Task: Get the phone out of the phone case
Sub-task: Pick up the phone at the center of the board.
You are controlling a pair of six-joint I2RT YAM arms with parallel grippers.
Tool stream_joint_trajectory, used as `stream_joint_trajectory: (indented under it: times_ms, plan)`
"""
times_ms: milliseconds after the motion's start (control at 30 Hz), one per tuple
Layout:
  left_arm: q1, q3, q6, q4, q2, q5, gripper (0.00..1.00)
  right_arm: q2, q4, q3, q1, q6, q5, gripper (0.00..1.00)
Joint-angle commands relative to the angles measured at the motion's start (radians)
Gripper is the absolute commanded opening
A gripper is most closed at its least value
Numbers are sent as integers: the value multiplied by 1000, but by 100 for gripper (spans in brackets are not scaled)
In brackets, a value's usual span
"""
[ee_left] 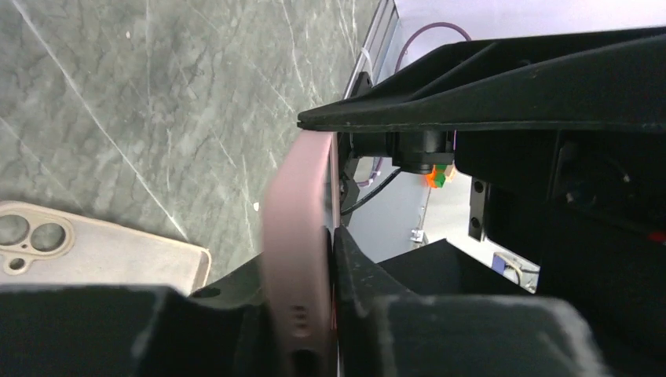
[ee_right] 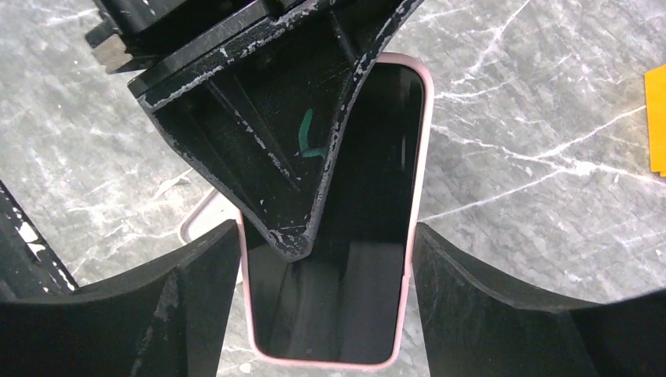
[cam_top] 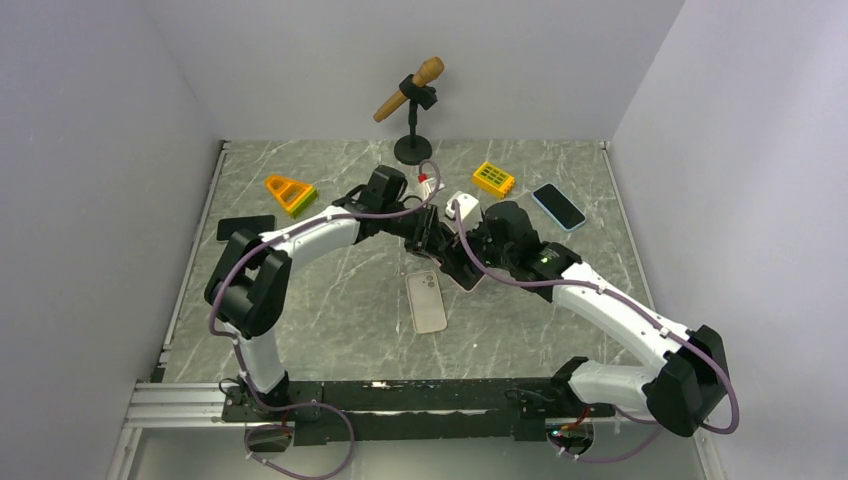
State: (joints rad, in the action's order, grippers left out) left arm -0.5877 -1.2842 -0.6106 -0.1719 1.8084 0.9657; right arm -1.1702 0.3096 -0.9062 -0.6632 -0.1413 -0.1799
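A bare phone (ee_right: 377, 196) with a black screen and a pink frame is held above the marble table at mid-scene. My right gripper (ee_right: 326, 290) grips the phone across its width, one finger pressed on each long side. My left gripper (ee_left: 314, 314) closes on the same bare phone through its thickness: one finger (ee_right: 259, 141) lies flat on the screen, the other is behind the phone's back. In the left wrist view the phone's pink frame (ee_left: 298, 228) shows edge-on between those fingers. From above, both grippers (cam_top: 432, 238) (cam_top: 468, 262) meet over the phone and mostly hide it.
An empty beige phone case (cam_top: 427, 302) lies with its camera holes up just below the grippers. A blue-cased phone (cam_top: 558, 206) lies at back right and a black slab (cam_top: 245, 227) at left. Yellow toys (cam_top: 291, 192) (cam_top: 493, 178) and a microphone stand (cam_top: 413, 148) sit at the back.
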Motion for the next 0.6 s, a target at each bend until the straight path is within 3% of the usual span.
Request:
stream_joint_trajectory:
  times_ms: [0, 167, 267, 367, 467, 567]
  plan:
    - [10, -40, 72, -22, -36, -14, 14, 56, -41, -26, -27, -15, 50, 1]
    - [78, 4, 82, -44, -148, -213, 0, 104, -120, 71, -32, 109, 154, 95]
    - [170, 113, -17, 112, -249, -253, 0, 128, -177, 138, -32, 245, 274, 100]
    - [280, 272, -193, 392, -353, -256, 0, 159, -240, 203, -22, 412, 380, 100]
    - [358, 415, -381, 708, -400, -238, 0, 172, -385, 270, 33, 616, 226, 100]
    - [388, 480, -576, 998, -348, -182, 0, 121, -580, 298, 71, 808, 43, 100]
